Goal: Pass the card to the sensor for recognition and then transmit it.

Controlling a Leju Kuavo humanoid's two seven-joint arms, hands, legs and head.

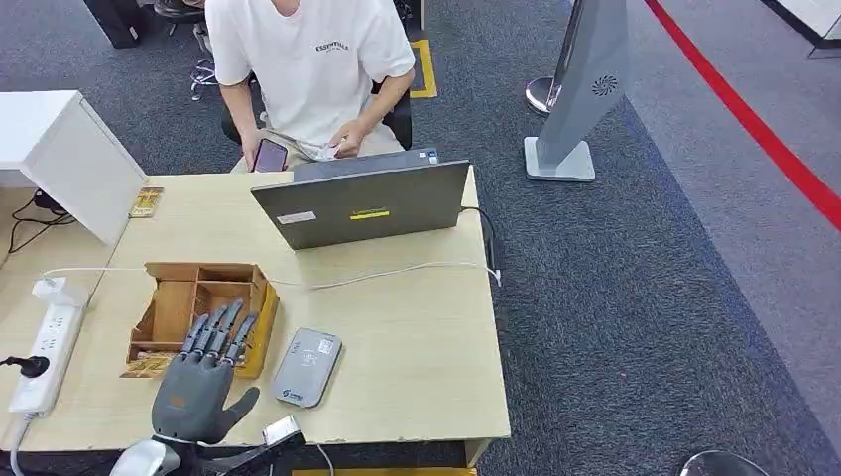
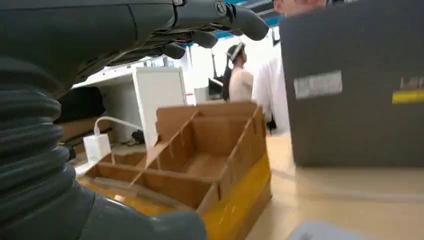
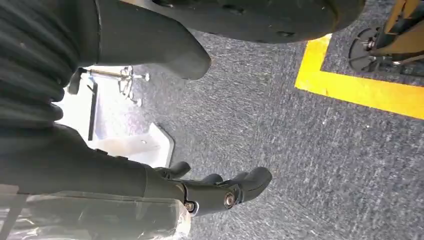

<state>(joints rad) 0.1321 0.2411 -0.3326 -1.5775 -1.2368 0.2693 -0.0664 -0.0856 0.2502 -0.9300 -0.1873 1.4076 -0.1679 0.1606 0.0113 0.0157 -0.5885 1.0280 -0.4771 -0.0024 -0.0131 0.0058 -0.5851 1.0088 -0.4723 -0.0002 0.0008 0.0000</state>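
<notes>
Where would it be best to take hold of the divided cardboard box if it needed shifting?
Take the cardboard box by the top edge of an outer wall, coming from above. It is open-topped with thin upright walls that fingers can straddle. The left hand hovers open just in front of it, and the grey sensor probably crowds a sideways approach.

A wooden desk on grey carpet, with someone seated at its far side.
A grey laptop [image 1: 362,203] stands open at the far edge, a white cable [image 1: 377,275] trailing across the table [image 1: 417,347]. A white power strip [image 1: 45,347] lies at the left, and a person [image 1: 307,69] in a white shirt holds a phone [image 1: 269,156]. A red line [image 1: 754,124] crosses the floor far right.
</notes>
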